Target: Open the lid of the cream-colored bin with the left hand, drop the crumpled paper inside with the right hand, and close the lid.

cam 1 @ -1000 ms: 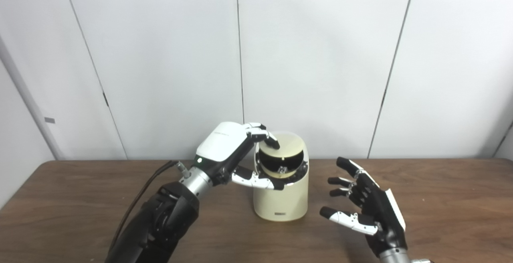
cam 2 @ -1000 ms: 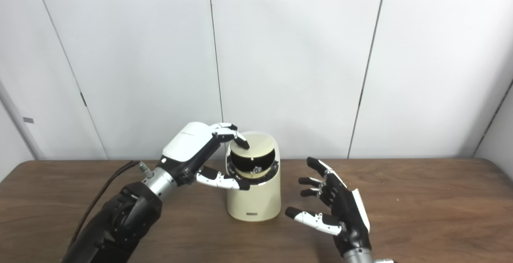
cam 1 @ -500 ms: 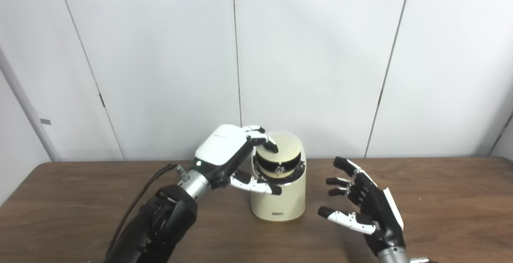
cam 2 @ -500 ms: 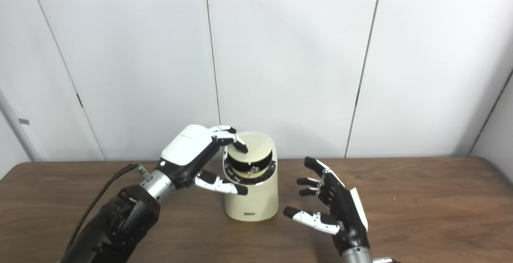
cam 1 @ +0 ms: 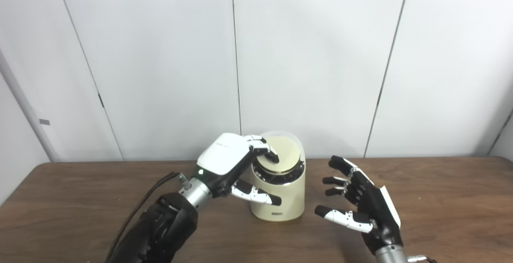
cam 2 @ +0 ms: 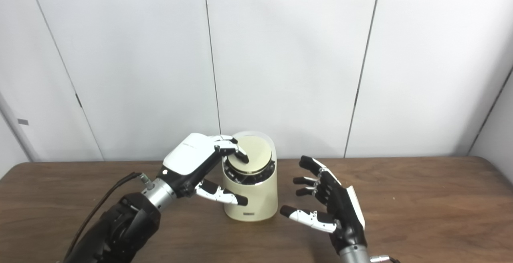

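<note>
The cream-colored bin (cam 1: 285, 200) stands upright on the table, near the middle. Its round lid (cam 1: 285, 155) lies almost flat on the top, with a thin dark gap showing under its front edge. My left hand (cam 1: 229, 158) reaches over the bin's left side. Its fingertips (cam 1: 267, 154) rest on top of the lid, and its thumb (cam 1: 256, 193) stretches across the bin's front left without gripping. My right hand (cam 1: 362, 203) hovers to the right of the bin, open and empty, with its fingers spread. No crumpled paper is in view.
The brown wooden table (cam 1: 449, 199) runs from edge to edge of the picture. White wall panels (cam 1: 320, 54) stand close behind the bin. A black cable (cam 1: 140, 207) runs along my left arm.
The lid has swung down from half open to nearly shut under my left fingertips. My left hand dropped with it. My right hand stayed beside the bin, open.
</note>
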{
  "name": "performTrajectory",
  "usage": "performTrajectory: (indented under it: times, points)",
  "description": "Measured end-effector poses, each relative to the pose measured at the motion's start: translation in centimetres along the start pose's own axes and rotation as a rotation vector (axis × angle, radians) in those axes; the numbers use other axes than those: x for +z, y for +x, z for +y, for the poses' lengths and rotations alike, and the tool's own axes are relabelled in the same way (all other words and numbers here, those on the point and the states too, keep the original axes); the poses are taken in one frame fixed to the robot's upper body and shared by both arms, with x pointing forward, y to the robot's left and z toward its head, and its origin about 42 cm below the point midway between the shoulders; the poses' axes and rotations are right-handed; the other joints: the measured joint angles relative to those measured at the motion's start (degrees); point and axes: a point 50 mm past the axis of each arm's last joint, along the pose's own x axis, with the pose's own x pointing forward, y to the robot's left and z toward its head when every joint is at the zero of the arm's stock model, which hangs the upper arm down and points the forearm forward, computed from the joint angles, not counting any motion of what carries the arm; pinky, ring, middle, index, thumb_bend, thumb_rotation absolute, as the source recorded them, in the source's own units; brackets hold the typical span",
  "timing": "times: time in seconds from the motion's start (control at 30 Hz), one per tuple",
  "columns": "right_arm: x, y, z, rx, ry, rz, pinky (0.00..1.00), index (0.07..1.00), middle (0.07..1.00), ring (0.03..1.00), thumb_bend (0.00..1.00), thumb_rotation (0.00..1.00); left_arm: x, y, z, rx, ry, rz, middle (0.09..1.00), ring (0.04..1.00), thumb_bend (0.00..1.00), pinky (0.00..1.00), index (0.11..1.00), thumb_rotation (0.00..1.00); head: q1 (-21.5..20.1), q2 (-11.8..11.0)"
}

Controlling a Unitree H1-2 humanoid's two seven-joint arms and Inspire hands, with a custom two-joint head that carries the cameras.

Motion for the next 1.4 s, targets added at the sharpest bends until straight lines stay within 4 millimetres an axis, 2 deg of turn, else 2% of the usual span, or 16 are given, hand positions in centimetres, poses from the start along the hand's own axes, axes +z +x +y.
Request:
performTrajectory:
  times: [0.4,0.67,1.27,1.4]
  points:
    - [0.1,0.0,0.1,-0.001,-0.001,-0.001,0.57,0.804,0.827,0.682,0.78,0.14,0.4,-0.1,-0.9,-0.024,0.182,-0.046,0.718,0.837,0.91,0.83,0.706,0.57,-0.09,0.18]
    - [0.2,0.0,0.1,0.000,0.000,-0.005,0.57,0.806,0.834,0.680,0.77,0.15,0.9,0.0,-1.5,-0.044,0.315,-0.066,0.745,0.845,0.91,0.81,0.732,0.56,-0.18,0.44]
    - [0.7,0.1,0.2,0.001,-0.003,0.000,0.56,0.797,0.825,0.673,0.79,0.18,1.1,0.1,-1.9,-0.039,0.330,-0.055,0.750,0.840,0.93,0.81,0.742,0.55,-0.26,1.32]
    - [1.1,0.1,0.2,0.000,-0.005,-0.006,0.57,0.804,0.837,0.683,0.78,0.16,1.2,0.1,-2.2,-0.043,0.331,-0.064,0.755,0.858,0.95,0.84,0.744,0.56,-0.35,1.58]
